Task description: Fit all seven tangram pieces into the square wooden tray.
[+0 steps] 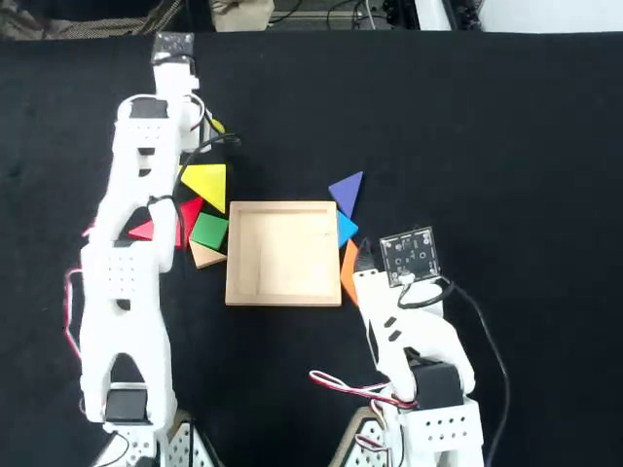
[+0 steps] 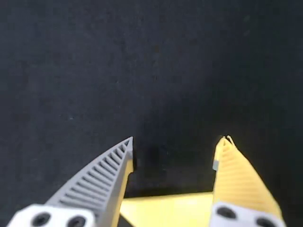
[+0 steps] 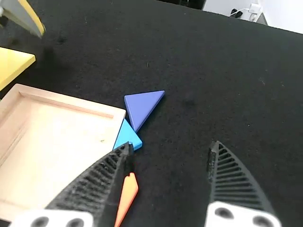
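Nearest the front, the right gripper hangs over the black table. Its two black fingers are spread wide apart and it holds nothing. One finger is just above the thin orange piece, which lies flat along the side of the tray; I cannot tell if the finger touches it. The square wooden tray sits in the middle of the table, between the two arms. All seven pieces lie on the table outside it. On the right arm's side, just past the orange piece, a small light blue piece lies right against the tray near its far corner. A dark blue triangle touches the far tip of that piece. On the other side of the tray, a small brown triangle lies nearest the front, close to the tray's edge. A green square sits just behind it, touching the tray or very nearly. A red piece is next to the green square, and the left arm covers part of it. Behind those lies the big yellow triangle, near the tray's far corner. Farthest back is the left gripper. Its grey finger and its yellow finger are spread wide and hold nothing. It hangs over the black table just past the yellow triangle's far edge.
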Available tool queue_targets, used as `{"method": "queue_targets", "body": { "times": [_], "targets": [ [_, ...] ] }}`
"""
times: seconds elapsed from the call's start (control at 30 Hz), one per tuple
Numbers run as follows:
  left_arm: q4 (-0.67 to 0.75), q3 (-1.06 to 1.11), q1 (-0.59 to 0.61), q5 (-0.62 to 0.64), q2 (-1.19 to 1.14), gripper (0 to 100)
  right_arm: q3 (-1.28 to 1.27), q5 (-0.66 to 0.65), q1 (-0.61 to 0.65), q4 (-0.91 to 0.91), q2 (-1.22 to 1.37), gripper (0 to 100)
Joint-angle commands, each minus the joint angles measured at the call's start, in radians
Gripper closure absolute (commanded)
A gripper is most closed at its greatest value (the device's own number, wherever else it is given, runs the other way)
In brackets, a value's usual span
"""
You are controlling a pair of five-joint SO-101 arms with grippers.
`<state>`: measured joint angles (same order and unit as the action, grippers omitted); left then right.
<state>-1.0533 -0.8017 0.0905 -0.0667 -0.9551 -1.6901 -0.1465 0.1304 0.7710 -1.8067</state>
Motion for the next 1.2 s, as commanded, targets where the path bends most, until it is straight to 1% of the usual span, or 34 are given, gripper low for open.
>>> {"method": "queue_targets", "body": {
  "times": [0.0, 0.07, 0.23, 0.4, 0.43, 0.47, 0.67, 0.77, 0.9, 0.97, 1.07, 1.17],
  "targets": [
    [-0.133, -0.297, -0.013, 0.009, -0.135, 73, 0.005, -0.015, 0.012, 0.003, -0.056, 73.7],
    [-0.224, -0.406, -0.021, -0.023, -0.193, 73, 0.005, -0.015, 0.012, 0.003, -0.056, 73.7],
    [-0.462, -0.647, -0.035, -0.232, -0.305, 73, 0.005, -0.068, 0.014, 0.003, -0.056, 73.7],
    [-0.672, -0.862, -0.030, -0.397, -0.396, 73, 0.005, -0.071, 0.014, 0.003, -0.056, 73.7],
    [-0.706, -0.872, -0.028, -0.431, -0.399, 73, 0.005, -0.071, 0.014, 0.003, -0.056, 73.7],
    [-0.709, -0.862, -0.027, -0.453, -0.405, 73, 0.005, -0.071, 0.014, 0.003, -0.056, 73.7],
    [-0.709, -0.854, 0.024, -0.476, -0.342, 73, 0.005, -0.071, 0.014, 0.003, -0.056, 73.7],
    [-0.710, -0.834, 0.039, -0.465, -0.269, 72, 0.005, -0.071, 0.014, 0.003, -0.056, 73.7],
    [-0.710, -0.730, 0.050, -0.428, -0.115, 72, 0.005, -0.071, 0.014, 0.002, -0.056, 73.7],
    [-0.710, -0.622, 0.048, -0.394, -0.018, 72, 0.005, -0.071, 0.014, 0.002, -0.056, 73.7],
    [-0.710, -0.400, 0.038, -0.330, 0.127, 68, 0.005, -0.071, 0.014, 0.002, -0.056, 73.7],
    [-0.700, -0.202, 0.035, -0.308, 0.239, 68, 0.005, -0.071, 0.014, 0.003, -0.056, 73.7]
  ]
}}
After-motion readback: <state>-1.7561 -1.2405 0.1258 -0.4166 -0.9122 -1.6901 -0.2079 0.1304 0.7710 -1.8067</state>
